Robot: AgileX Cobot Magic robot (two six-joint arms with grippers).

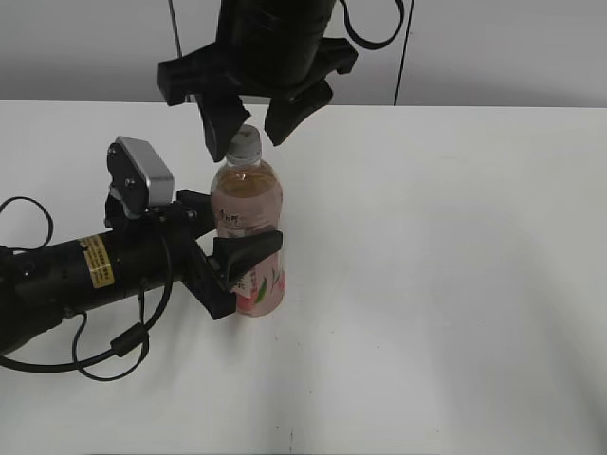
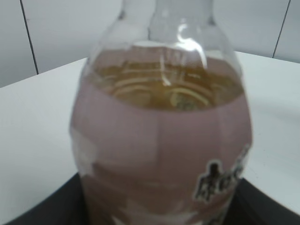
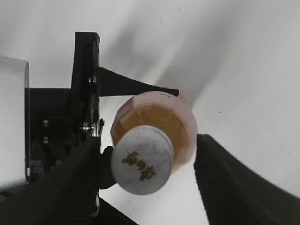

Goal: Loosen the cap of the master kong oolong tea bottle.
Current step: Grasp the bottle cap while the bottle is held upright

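The left gripper point(image 1: 248, 267) clamps the tall clear plastic tea bottle point(image 1: 248, 223) upright so it cannot spin, while the right gripper point(image 1: 248, 123) hangs spread wide around the small round white screw cap point(image 3: 142, 159), not gripping it.

You see a glossy clear plastic bottle point(image 1: 248, 237) with a smooth matt white cap point(image 3: 142, 159), matt black plastic grippers point(image 1: 245, 254), and a smooth white matt table point(image 1: 455, 284).

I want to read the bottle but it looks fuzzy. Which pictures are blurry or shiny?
Left wrist view: the bottle fills the picture, soft and out of focus, with white glare streaks near its shoulder. Right wrist view: the cap is fairly sharp, the dark jaws at the sides are blurred, and soft shadows cross the table. Exterior view: sharpest, evenly lit.
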